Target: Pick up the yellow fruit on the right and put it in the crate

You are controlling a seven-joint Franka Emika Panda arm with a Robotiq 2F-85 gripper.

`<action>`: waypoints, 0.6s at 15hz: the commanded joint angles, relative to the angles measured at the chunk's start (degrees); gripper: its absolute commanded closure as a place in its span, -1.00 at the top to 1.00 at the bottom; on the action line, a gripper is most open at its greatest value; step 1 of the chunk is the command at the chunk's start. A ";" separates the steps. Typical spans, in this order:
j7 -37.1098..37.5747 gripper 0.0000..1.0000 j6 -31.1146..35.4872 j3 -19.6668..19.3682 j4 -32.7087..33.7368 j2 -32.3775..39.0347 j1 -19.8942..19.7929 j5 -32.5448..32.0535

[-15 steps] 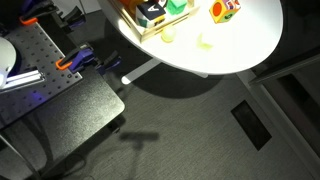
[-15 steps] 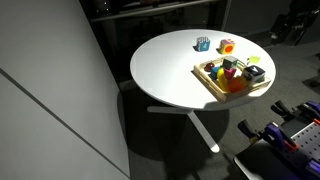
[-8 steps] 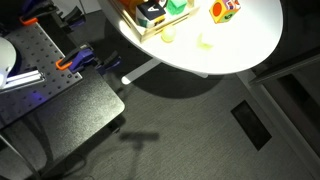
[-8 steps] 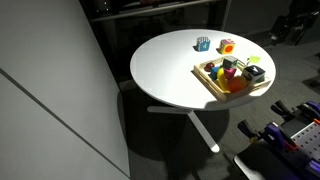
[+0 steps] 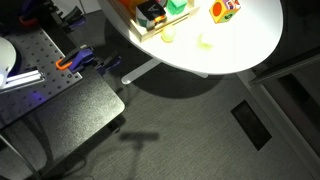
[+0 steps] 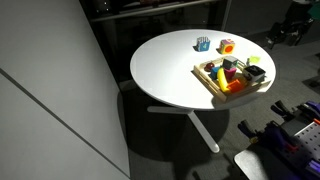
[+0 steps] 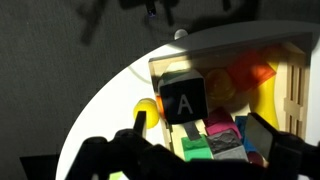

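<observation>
The crate (image 7: 292, 95) is a tan slatted box holding several coloured blocks, among them a black block marked "A" (image 7: 184, 100). It also shows in both exterior views (image 5: 150, 27) (image 6: 210, 82). The yellow fruit (image 7: 147, 108) lies on the white table just outside the crate's wall; in an exterior view it is the small round one (image 5: 168, 35) by the crate. A flatter, greener fruit (image 5: 206, 41) lies a little apart. My gripper (image 7: 203, 140) hangs over the crate's near end, open and empty, with its fingers (image 7: 268, 135) dark and wide apart.
An orange-and-red toy (image 5: 225, 9) (image 6: 227, 46) and a small blue object (image 6: 203, 44) stand on the round white table (image 6: 165, 70). The table has one central leg. A dark base with orange clamps (image 5: 68, 63) stands beside it.
A shadow has shifted slightly over the crate. The fruits, the toy and the crate have not moved.
</observation>
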 commanded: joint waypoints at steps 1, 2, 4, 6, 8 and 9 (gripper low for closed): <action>-0.61 1.00 3.75 -1.05 2.88 5.36 -1.07 1.08; -0.68 1.00 4.99 -1.37 3.29 6.61 -1.35 1.22; -0.92 1.00 6.93 -2.06 4.44 9.41 -1.94 1.88; -1.43 1.00 8.88 -2.71 5.52 12.10 -2.44 3.27; -2.14 1.00 10.63 -3.07 6.50 14.62 -2.88 5.69; -2.61 1.00 11.48 -3.11 6.98 15.84 -3.11 7.03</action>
